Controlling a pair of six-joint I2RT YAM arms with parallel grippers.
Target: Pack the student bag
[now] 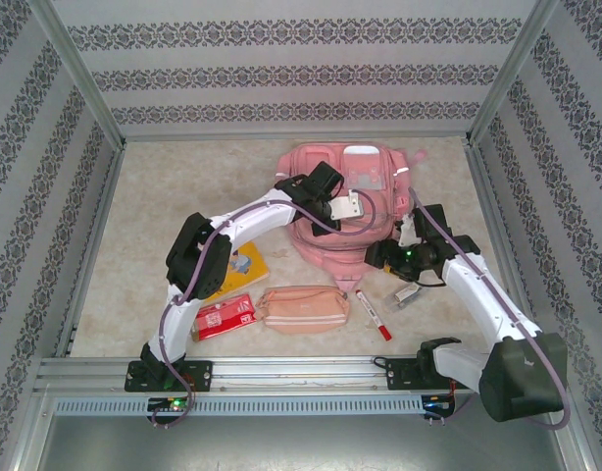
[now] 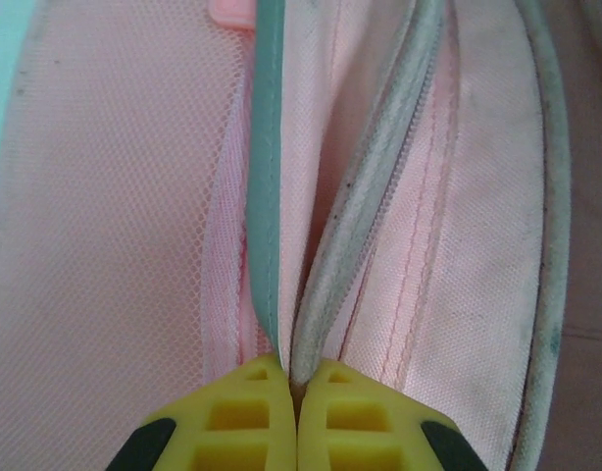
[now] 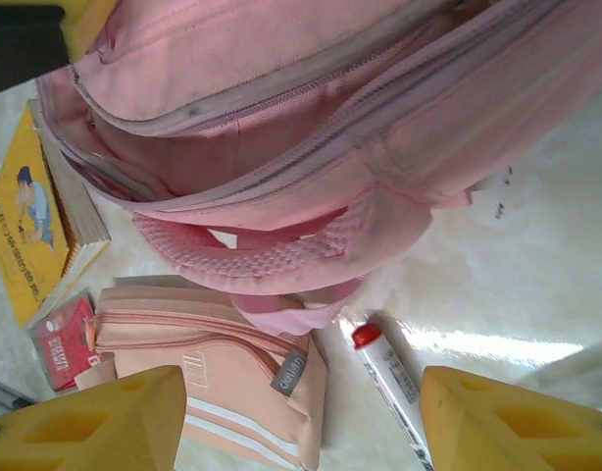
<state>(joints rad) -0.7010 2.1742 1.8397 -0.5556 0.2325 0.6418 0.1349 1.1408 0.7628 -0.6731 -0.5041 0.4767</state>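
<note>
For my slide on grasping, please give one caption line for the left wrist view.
Yellow-fingered left gripper, shut, pinches the grey zipper edge of the large pink fabric backpack.

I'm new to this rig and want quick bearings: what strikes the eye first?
The pink student bag, far centre, with the left gripper shut on its zipper edge. The right gripper hangs open beside it; a pencil pouch, yellow book, red box and marker lie toward the near edge.
</note>
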